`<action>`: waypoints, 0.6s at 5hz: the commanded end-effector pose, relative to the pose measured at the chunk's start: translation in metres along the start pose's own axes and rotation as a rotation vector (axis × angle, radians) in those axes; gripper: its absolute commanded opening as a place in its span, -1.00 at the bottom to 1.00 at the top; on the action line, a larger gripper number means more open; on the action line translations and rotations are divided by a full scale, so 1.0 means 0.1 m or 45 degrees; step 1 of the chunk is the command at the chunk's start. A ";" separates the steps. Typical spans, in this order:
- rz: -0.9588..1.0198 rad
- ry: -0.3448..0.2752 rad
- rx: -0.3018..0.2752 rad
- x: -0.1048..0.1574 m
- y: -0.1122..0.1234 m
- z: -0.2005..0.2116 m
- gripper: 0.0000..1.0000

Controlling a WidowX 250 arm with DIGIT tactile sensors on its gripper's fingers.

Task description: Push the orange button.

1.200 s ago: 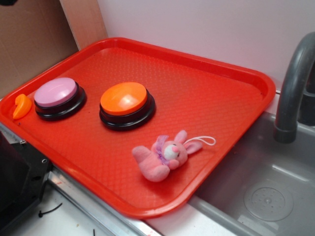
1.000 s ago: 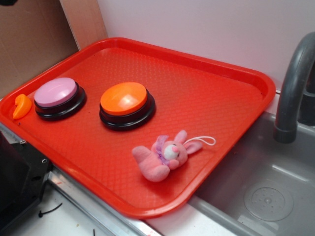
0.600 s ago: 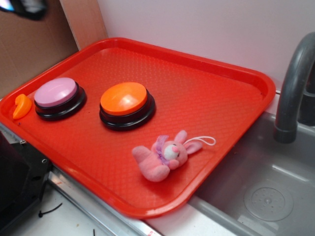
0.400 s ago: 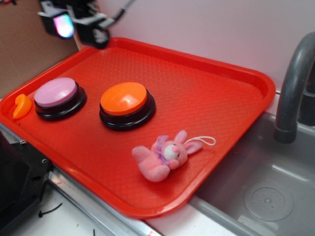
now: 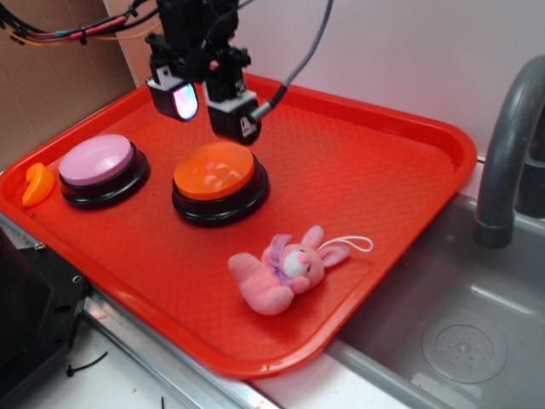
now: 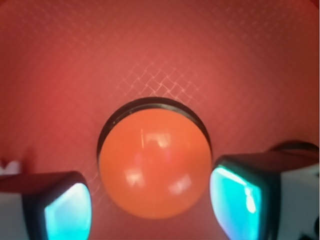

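The orange button (image 5: 215,171), a glossy orange dome on a black round base, sits on the left half of the red tray (image 5: 366,170). In the wrist view the orange button (image 6: 154,165) fills the middle, seen from above between my two fingers. My gripper (image 5: 207,109) hangs open just above the button's far edge, not touching it. Its fingers (image 5: 180,99) have glowing teal pads; the fingers (image 6: 235,200) stand wide apart, with nothing held.
A pink/lilac-topped button (image 5: 100,164) stands left of the orange one. A small orange curved piece (image 5: 37,182) lies at the tray's left rim. A pink plush rabbit (image 5: 285,268) lies near the tray's front. A grey sink (image 5: 460,324) and faucet (image 5: 509,153) are at right.
My gripper came in from the upper left and moved down and right, from outside the tray to just above the orange button. Nothing on the tray has moved.
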State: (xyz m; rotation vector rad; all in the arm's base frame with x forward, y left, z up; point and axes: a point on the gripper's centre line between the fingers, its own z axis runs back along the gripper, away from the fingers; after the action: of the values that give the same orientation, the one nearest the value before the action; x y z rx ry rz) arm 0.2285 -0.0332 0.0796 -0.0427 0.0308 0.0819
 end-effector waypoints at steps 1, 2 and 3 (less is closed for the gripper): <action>-0.076 -0.071 0.008 -0.03 0.01 -0.15 1.00; -0.099 -0.085 -0.004 -0.09 0.05 -0.21 1.00; -0.095 -0.051 0.013 -0.08 0.04 -0.28 1.00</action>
State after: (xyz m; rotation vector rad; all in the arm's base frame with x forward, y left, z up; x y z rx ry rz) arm 0.2167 -0.0315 0.0511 -0.0307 -0.0042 0.0055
